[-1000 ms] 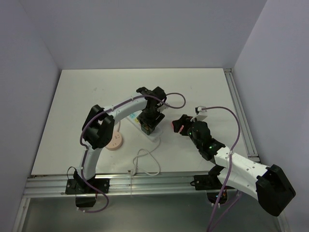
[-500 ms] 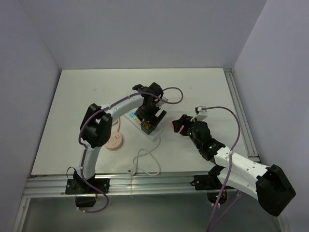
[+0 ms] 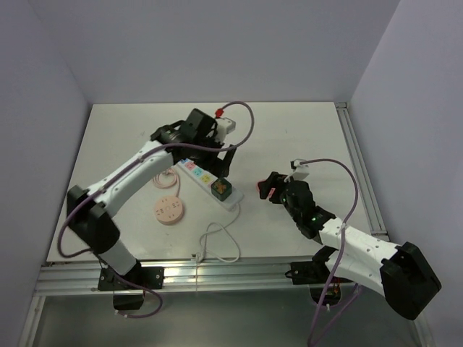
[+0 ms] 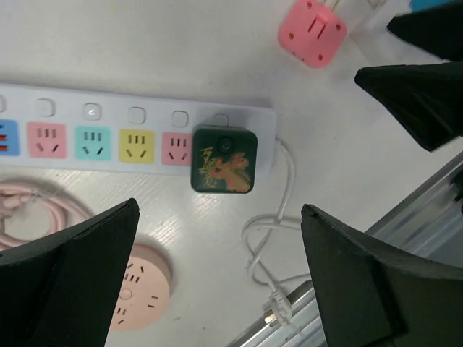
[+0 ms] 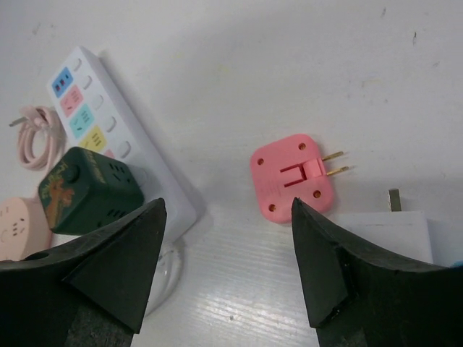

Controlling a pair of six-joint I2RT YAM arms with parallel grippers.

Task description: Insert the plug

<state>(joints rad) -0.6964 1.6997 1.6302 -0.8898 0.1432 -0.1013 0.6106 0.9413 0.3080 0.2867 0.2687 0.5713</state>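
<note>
Beneath the green plug (image 4: 223,160), part of the strip (image 4: 108,97) is hidden

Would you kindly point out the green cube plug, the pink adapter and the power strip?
green cube plug (image 4: 223,159), left wrist view, its top face.
pink adapter (image 5: 293,177), right wrist view, middle of its face.
power strip (image 4: 137,144), left wrist view, its yellow socket.
</note>
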